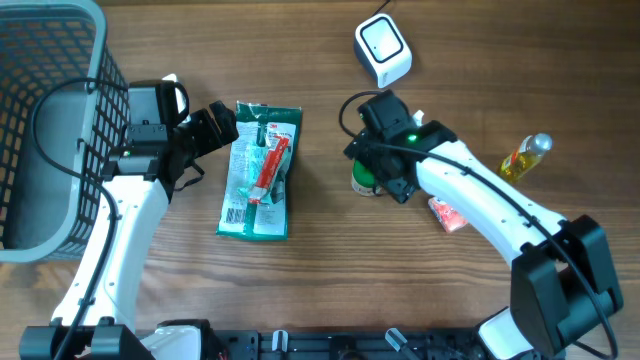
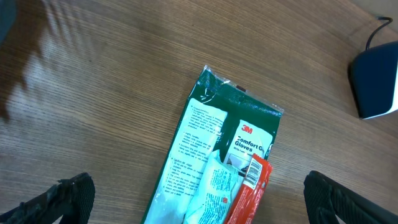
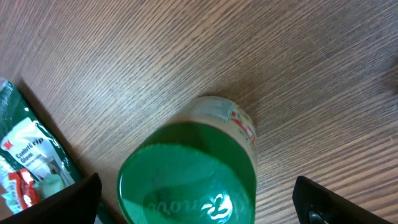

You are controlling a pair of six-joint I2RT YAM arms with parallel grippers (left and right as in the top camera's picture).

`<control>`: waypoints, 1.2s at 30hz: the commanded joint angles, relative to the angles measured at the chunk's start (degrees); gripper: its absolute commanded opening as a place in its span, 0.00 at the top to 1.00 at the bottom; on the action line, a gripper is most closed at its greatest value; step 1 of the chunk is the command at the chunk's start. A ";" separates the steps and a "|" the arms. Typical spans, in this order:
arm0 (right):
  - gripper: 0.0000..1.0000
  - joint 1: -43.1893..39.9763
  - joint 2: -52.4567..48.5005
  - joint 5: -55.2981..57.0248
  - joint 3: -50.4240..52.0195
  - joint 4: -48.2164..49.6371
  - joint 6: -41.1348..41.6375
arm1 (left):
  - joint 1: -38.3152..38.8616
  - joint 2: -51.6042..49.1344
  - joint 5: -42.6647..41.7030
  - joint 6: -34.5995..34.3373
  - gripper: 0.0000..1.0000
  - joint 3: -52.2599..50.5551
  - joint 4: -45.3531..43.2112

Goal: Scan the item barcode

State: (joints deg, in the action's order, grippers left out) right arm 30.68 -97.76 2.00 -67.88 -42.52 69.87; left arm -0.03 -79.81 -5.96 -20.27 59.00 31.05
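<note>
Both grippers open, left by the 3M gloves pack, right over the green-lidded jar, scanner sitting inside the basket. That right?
One thing off: the scanner isn't inside the basket; it sits on the table, well apart from it, per the overhead view. Rest stands: left gripper open by the 3M gloves pack, right gripper open over the green-lidded jar.

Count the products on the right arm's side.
3: green-lidded jar beneath the right gripper, pink packet beside that arm, yellow bottle farthest right. The arm may hide others.
</note>
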 commanded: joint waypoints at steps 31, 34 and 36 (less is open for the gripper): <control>0.30 2.80 -0.39 9.18 0.28 0.35 -33.66 | -0.24 0.72 -0.63 0.33 0.00 0.92 -0.13; 0.31 2.80 -0.39 9.16 0.28 0.13 -44.74 | -0.24 0.72 -0.63 0.31 0.00 0.92 -0.13; 0.33 2.78 -0.39 9.18 0.28 -0.11 -47.21 | -0.24 0.72 -0.63 0.31 0.00 0.92 -0.13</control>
State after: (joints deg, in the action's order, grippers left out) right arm 33.34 -97.76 9.52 -67.85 -42.28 33.17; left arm -0.03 -79.81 -5.93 -20.27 59.00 31.05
